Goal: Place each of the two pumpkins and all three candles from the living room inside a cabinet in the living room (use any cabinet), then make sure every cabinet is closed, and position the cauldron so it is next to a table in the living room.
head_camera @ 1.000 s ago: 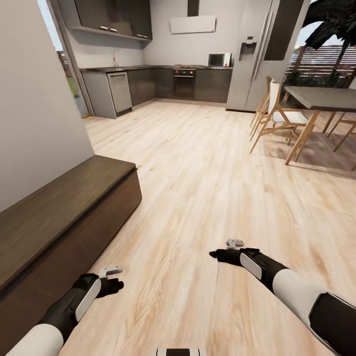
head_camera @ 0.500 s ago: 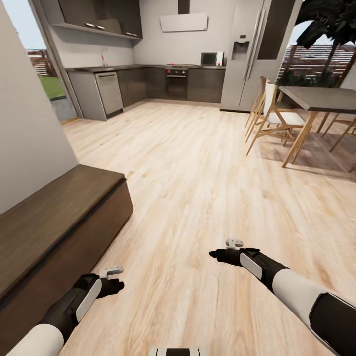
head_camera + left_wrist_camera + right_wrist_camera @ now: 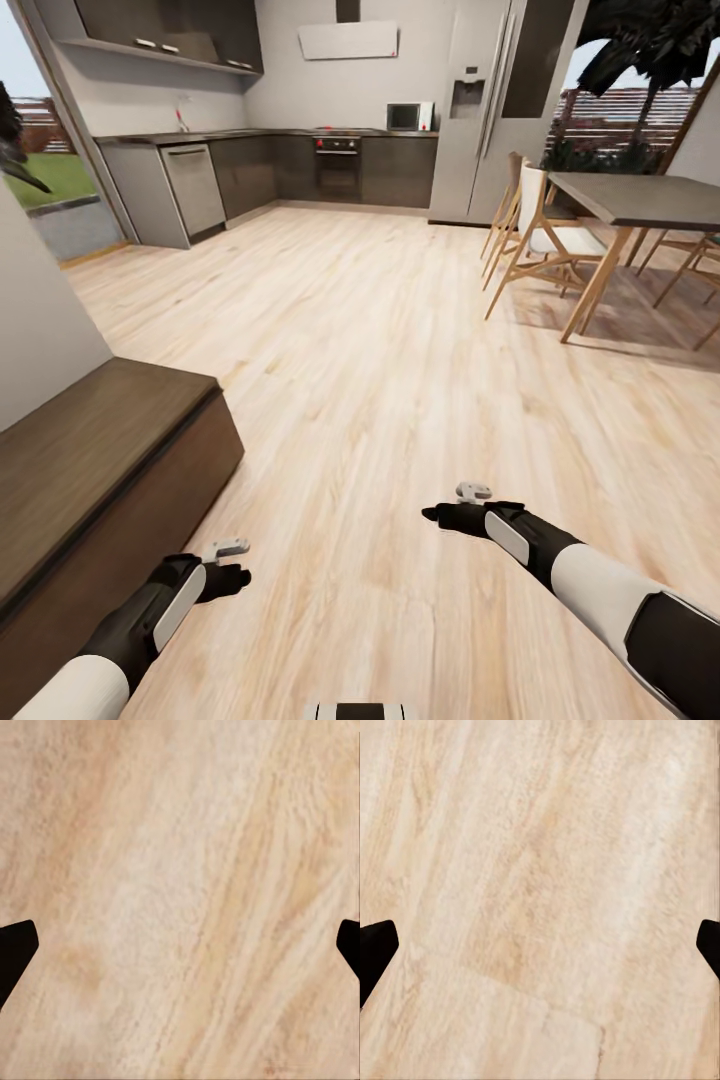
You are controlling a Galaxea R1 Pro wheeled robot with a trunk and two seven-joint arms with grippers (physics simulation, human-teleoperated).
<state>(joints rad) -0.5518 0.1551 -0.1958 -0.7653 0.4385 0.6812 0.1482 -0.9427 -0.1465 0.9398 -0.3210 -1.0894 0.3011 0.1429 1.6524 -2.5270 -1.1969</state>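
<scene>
At the left edge of the head view sits the dark-brown cabinet (image 3: 95,470), its front closed. Both arms hang low over the plank floor (image 3: 400,350): left gripper (image 3: 232,572) lower left, right gripper (image 3: 445,515) lower centre. Both wrist views show dark fingertips (image 3: 15,949) (image 3: 375,945) spread wide over bare planks, holding nothing. The kitchen units (image 3: 300,170) and the dining table (image 3: 640,200) show in the head view.
</scene>
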